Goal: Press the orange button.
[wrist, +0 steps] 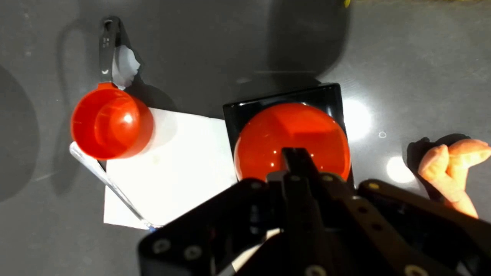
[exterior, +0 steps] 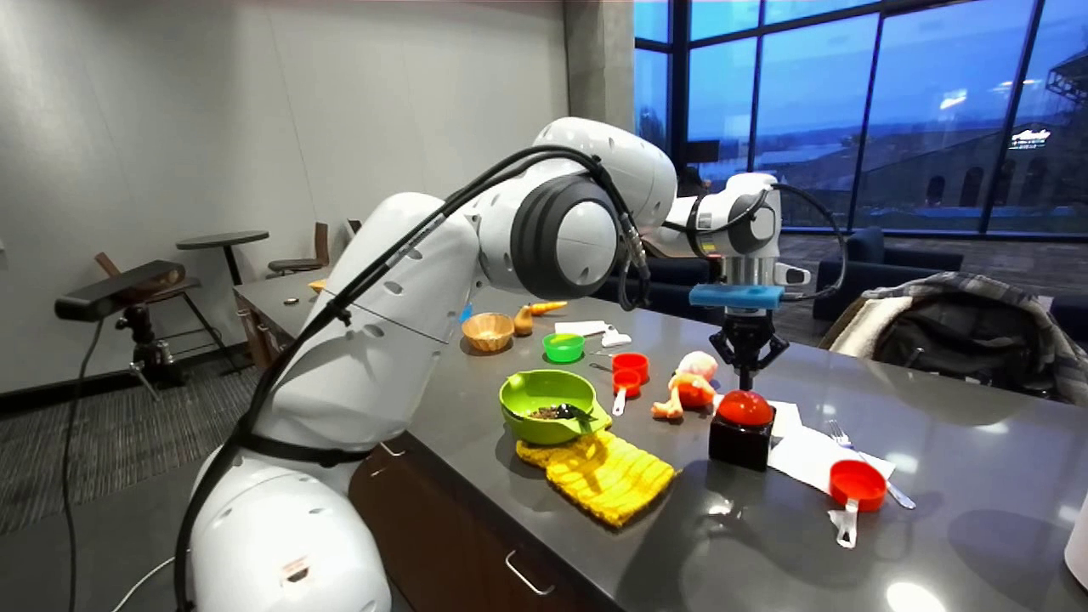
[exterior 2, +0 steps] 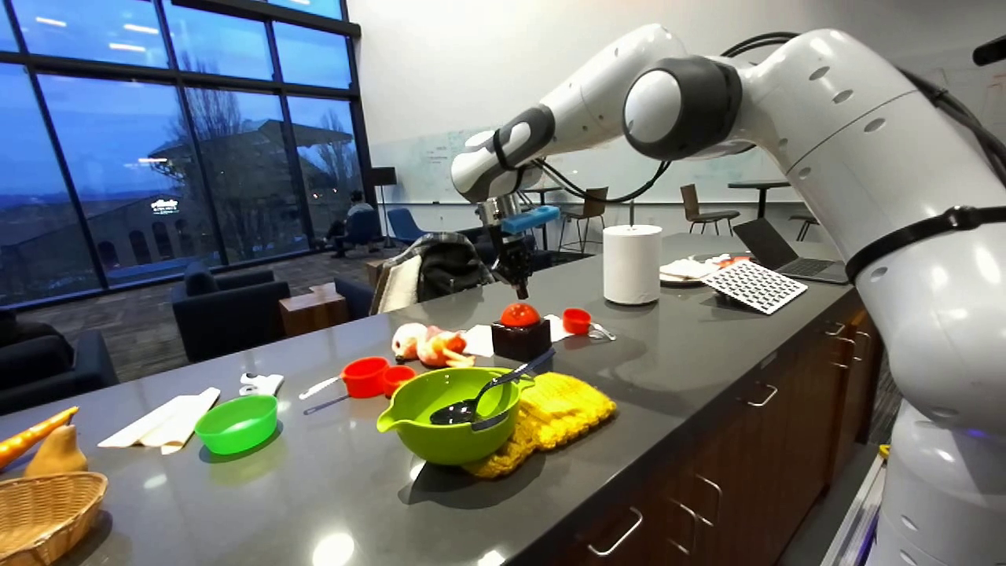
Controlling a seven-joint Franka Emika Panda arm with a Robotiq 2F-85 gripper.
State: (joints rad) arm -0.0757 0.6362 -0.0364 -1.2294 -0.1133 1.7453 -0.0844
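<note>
The orange button [exterior: 745, 410] is a round red-orange cap on a black boxy base standing on the dark counter. It shows in both exterior views [exterior 2: 519, 316], and from above in the wrist view [wrist: 284, 126]. My gripper [exterior: 745, 381] points straight down over the cap, with its fingers together and nothing between them. In an exterior view its fingertips [exterior 2: 522, 292] are a very small distance above the cap's top. In the wrist view the fingertips [wrist: 294, 151] cover the cap's near-middle part, and the fingers hide its lower edge. Contact with the cap does not show clearly.
A red scoop [exterior: 858, 484], a fork [exterior: 850, 442] and white paper [exterior: 816, 455] lie beside the base. A doll [exterior: 693, 387] lies on its other side. A green bowl [exterior 2: 448, 409] on a yellow cloth [exterior 2: 562, 417] and a paper roll [exterior 2: 632, 263] stand nearby.
</note>
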